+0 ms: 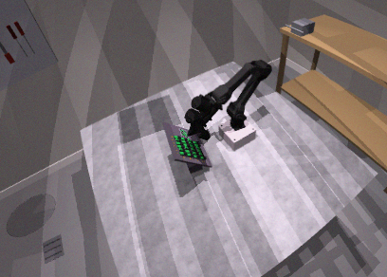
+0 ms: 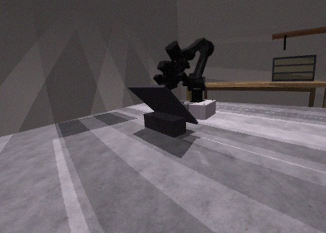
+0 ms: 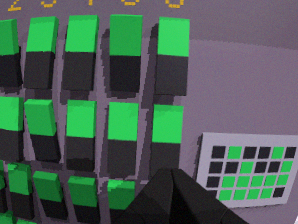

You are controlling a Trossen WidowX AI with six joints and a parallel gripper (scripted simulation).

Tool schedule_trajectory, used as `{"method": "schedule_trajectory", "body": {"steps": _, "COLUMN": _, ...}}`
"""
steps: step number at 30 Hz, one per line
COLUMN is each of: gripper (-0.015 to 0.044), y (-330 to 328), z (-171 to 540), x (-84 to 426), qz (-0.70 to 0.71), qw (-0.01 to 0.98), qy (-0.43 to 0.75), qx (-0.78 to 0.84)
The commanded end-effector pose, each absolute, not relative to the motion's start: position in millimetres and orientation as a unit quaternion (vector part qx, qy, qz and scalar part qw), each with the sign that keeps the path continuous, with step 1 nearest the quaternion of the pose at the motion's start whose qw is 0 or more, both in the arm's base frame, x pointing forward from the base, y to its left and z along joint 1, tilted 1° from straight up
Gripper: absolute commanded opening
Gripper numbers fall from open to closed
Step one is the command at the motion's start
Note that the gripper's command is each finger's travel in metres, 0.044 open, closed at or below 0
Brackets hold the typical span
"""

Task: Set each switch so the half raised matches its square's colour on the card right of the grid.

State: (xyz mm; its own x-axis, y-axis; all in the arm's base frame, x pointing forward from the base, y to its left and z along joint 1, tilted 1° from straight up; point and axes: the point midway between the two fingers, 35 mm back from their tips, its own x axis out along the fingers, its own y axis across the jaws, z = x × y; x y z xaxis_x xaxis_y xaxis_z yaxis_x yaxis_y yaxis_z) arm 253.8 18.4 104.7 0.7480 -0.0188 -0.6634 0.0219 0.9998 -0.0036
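The tilted panel point(image 1: 172, 130) point(image 2: 157, 98) point(image 3: 235, 75) bears rows of green-and-dark rocker switches. In the wrist view, the far row's rightmost switch point(image 3: 173, 37) and the third point(image 3: 81, 32) show bright green halves; the second from the right point(image 3: 126, 35) is darker green. The card point(image 3: 201, 160) is at right. Its far row reads dark, green, dark, dark, green, dark; the second reads dark, dark, green, dark, dark, green. My gripper point(image 3: 169, 179) point(image 1: 205, 137) is shut and empty, by the near end of the second row's rightmost switch point(image 3: 167, 125), covering switches behind it. Contact cannot be told.
A dark support block point(image 2: 164, 124) stands under the panel. The pale arm base point(image 1: 241, 139) point(image 2: 203, 109) is behind it. A wooden shelf point(image 1: 351, 44) stands beyond the table. Yellow numerals are cut off at the wrist view's top.
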Motion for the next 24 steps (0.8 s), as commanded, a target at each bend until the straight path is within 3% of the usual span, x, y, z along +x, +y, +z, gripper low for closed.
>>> {"method": "schedule_trajectory", "body": {"steps": 1, "gripper": 0.0000, "y": 18.5, "z": 98.7, "x": 254.8, "qz": -0.009, "qw": 0.934, "qy": 0.358, "qx": 0.001}}
{"method": "schedule_trajectory", "body": {"steps": 24, "gripper": 0.0000, "y": 18.4, "z": 89.6, "x": 264.8, "qz": -0.009, "qw": 0.934, "qy": 0.358, "qx": 0.001}}
